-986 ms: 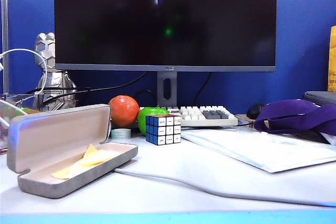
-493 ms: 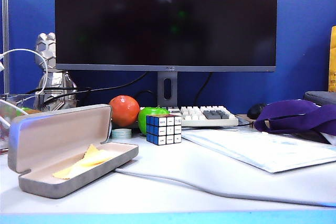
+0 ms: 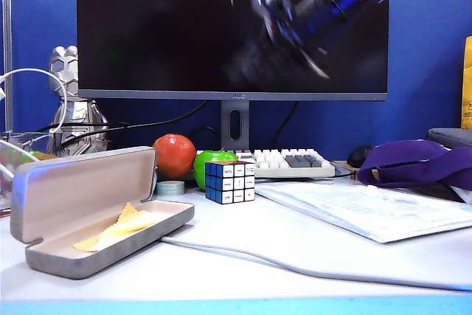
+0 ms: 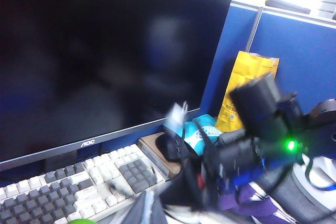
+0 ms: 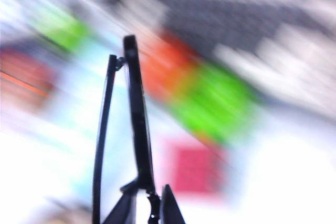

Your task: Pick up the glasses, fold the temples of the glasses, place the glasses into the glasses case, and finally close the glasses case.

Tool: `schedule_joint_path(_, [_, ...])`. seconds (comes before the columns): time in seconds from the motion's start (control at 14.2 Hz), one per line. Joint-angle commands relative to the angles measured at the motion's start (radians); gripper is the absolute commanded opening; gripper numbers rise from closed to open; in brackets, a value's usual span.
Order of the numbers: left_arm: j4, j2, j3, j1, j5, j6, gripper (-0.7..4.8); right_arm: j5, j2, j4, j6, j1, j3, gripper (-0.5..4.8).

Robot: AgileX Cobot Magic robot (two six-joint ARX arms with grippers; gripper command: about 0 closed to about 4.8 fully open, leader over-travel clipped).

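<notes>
The glasses case (image 3: 70, 204) lies open at the table's front left, a yellow cloth (image 3: 122, 228) in its tray. High before the monitor, my right arm (image 3: 324, 1) is a dark blur reaching in from the upper right. In the right wrist view my right gripper (image 5: 149, 211) is shut on the glasses (image 5: 134, 114), seen edge-on, with one temple (image 5: 102, 140) lying nearly alongside the frame. The left wrist view shows the right arm (image 4: 262, 150) over the keyboard. Of my left gripper, only a grey blur (image 4: 149, 208) shows, but it is shut and empty.
A cube puzzle (image 3: 229, 181), an orange ball (image 3: 175, 156), a green apple (image 3: 214, 161) and a keyboard (image 3: 284, 161) stand under the monitor (image 3: 232, 27). A grey cable (image 3: 295, 267) crosses the front. Papers (image 3: 369, 208) and purple cloth (image 3: 413, 164) lie at the right.
The right arm has swung into the exterior view, now blurred in front of the monitor's upper half. The case and the other table objects have not moved.
</notes>
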Motion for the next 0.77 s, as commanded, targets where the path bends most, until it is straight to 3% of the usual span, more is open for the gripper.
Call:
schedule_joint_path(0.07, [0.013,-0.005,0.003,-0.001,0.005,0.003,-0.05,0.136,-0.006,-0.134,-0.159,0.007,0.006,-0.05])
schedule_joint_path(0.21, [-0.014,-0.004,0.003,-0.001,0.095,0.004,-0.05,0.1,-0.007,-0.158,-0.145,0.007,0.006,-0.05])
schedule_joint_path(0.49, [-0.135,-0.004,0.003,-0.001,0.453,0.004,-0.05,-0.13,-0.007,-0.154,-0.002,0.007,0.007,-0.05])
schedule_joint_path(0.77, [-0.183,-0.001,0.003,-0.002,0.597,0.004,-0.05,-0.224,-0.007,-0.124,0.078,0.014,0.007,-0.05])
